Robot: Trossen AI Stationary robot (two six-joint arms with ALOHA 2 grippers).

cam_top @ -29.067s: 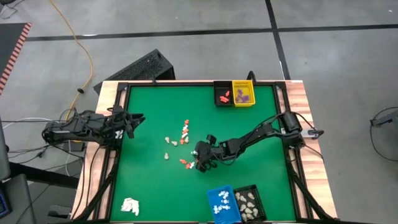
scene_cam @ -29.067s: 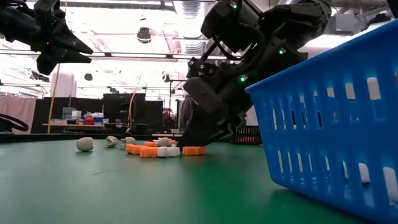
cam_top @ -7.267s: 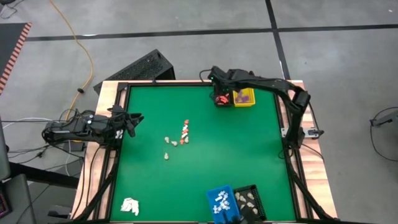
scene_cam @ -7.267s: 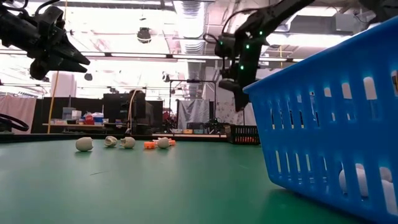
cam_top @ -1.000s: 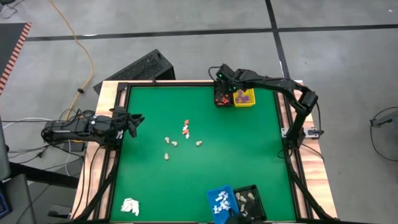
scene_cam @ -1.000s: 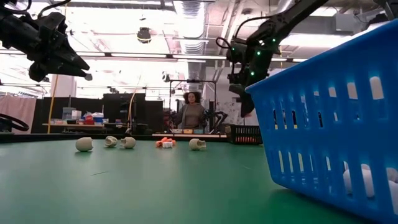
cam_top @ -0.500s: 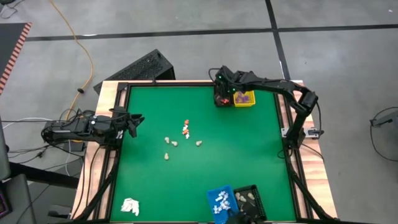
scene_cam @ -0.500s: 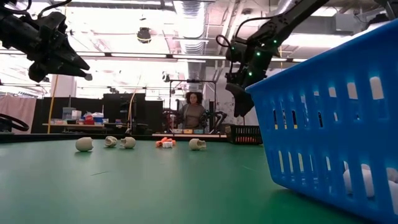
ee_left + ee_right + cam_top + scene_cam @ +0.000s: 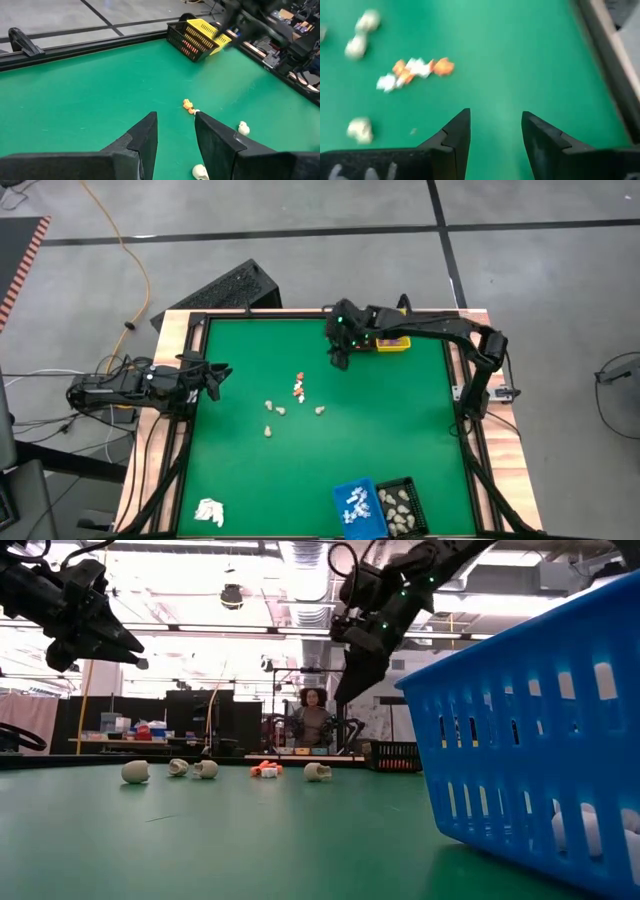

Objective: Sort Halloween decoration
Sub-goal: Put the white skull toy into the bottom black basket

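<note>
Small Halloween decoration pieces lie on the green table's middle: an orange and white cluster [image 9: 299, 389] [image 9: 415, 70] and cream pieces [image 9: 319, 410] [image 9: 268, 431] around it. My right gripper [image 9: 338, 356] [image 9: 495, 130] hangs open above the table, right of and beyond the cluster, near the far edge, with nothing between its fingers. My left gripper [image 9: 216, 373] [image 9: 175, 132] waits open at the table's left edge, well above the surface.
A black basket [image 9: 187, 42] and a yellow basket [image 9: 393, 342] stand at the far edge. A blue basket [image 9: 358, 508] and a black basket [image 9: 400, 505] with pieces stand at the near edge. A white lump [image 9: 209, 511] lies near left. A person [image 9: 313, 722] stands behind the table.
My right gripper has swung away from the black basket at the far edge, toward the table's left and a little nearer, toward the pieces in the middle, turning as it went. The orange and white pieces on the table have become fewer.
</note>
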